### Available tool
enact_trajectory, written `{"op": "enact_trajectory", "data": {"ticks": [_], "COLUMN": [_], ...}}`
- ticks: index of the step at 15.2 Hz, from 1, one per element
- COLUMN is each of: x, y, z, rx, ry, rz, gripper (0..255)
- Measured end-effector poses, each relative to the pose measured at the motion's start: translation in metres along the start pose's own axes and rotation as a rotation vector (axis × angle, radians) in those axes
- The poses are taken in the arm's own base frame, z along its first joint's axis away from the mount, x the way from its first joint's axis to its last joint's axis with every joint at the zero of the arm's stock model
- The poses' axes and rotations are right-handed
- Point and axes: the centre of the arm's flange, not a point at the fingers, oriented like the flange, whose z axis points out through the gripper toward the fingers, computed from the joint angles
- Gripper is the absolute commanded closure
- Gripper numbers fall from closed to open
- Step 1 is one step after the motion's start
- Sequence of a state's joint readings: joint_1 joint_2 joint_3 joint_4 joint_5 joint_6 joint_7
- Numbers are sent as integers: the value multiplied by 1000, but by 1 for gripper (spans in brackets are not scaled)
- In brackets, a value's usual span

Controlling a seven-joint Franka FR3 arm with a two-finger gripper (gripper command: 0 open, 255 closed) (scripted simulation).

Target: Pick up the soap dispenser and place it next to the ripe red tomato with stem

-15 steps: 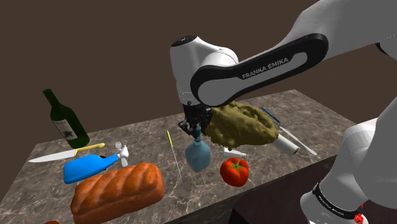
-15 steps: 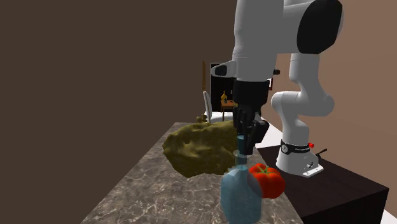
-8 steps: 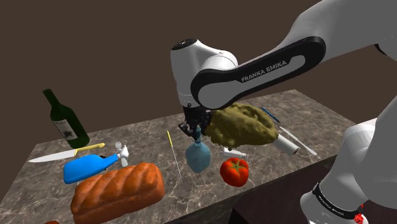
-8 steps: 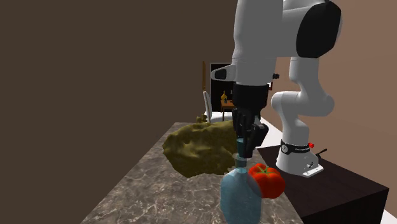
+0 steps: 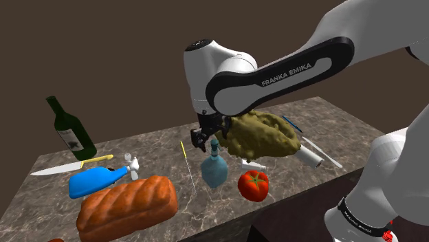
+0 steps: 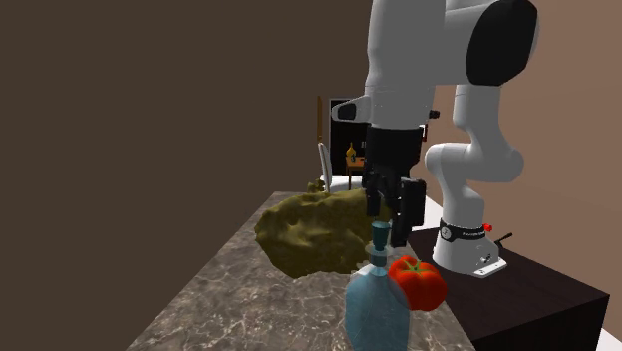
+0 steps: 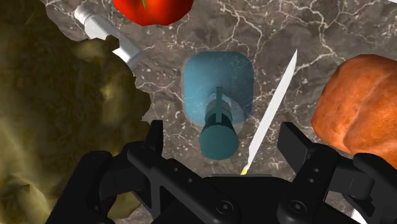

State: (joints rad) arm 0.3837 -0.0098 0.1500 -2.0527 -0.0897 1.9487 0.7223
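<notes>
Dark veined marble: counter (image 5: 335, 128), bearing all the items below.

White arm (image 5: 275, 75) with dark joints reaches over the counter's middle.

Olive-brown lumpy mass (image 5: 265, 135), the largest item, lies just behind the tomato and dispenser in the shoulder view.

Orange-brown loaf (image 5: 127, 204) lies at the near edge, toward the shoulder view's left.

Dark green wine bottle (image 5: 71, 128) stands at the far left corner in the shoulder view.

Bright blue bottle (image 5: 96, 181) lies on its side between the wine bottle and the loaf.

Pale blue dispenser (image 5: 214, 170) stands upright on the counter, pump uppermost. It is just beside the tomato, on the tomato's left in the shoulder view; whether the two touch cannot be told. The olive mass is close behind it.

Red tomato (image 5: 253, 185) with green stem sits near the counter's front edge.

Black gripper (image 5: 208, 137) hangs directly above the dispenser. Its fingers (image 7: 154, 137) are spread wide, one on each side of the pump head and clear of it, so nothing is held.

Knife (image 5: 55, 170), pale blade with yellow handle, lies flat below the wine bottle.

White tube (image 5: 308, 158) juts from under the olive mass, on the shoulder view's right.

Second yellow-handled knife (image 5: 187, 165) lies between the dispenser and the loaf.
</notes>
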Motion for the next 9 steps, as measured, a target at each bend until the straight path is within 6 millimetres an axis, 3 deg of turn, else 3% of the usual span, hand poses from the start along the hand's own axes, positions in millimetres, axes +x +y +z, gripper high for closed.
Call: {"op": "enact_trajectory", "data": {"ticks": [4, 9], "x": [1, 1], "y": [1, 1], "z": [-37, -43], "rx": [1, 0], "ry": [1, 0], "rz": [0, 0], "gripper": [0, 0]}}
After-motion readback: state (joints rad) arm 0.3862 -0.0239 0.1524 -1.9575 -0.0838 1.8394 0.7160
